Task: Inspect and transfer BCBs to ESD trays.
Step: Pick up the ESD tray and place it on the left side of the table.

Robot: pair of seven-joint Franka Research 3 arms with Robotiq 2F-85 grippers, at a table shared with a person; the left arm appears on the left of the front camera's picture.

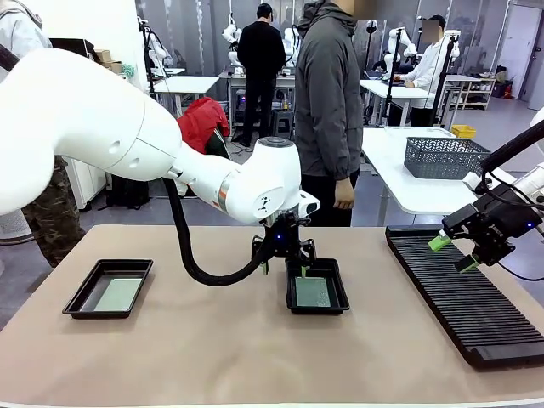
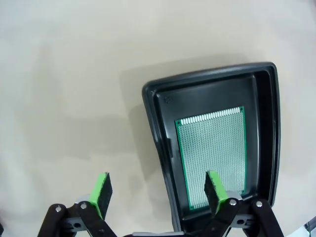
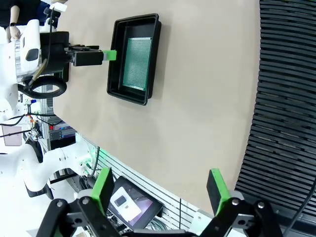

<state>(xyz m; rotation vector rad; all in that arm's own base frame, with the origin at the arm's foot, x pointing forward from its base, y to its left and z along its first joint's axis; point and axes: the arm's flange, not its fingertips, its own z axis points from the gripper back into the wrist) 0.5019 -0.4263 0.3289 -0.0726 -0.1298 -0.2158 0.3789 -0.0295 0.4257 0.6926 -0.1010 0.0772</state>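
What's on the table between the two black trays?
Nothing: bare tan tabletop lies between the left tray and middle tray, with the robot's black cable hanging above, per the front view.

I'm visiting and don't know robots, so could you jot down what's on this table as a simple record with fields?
Table: tan surface
Left tray: black ESD tray holding a green BCB
Middle tray: black ESD tray holding a green BCB
Rack: long black slotted rack at the robot's right, no board seen in it
Left end effector: open, straddling the middle tray's rim, gripping nothing
Right end effector: open, empty, above the rack
Person: standing at the far side, hand down
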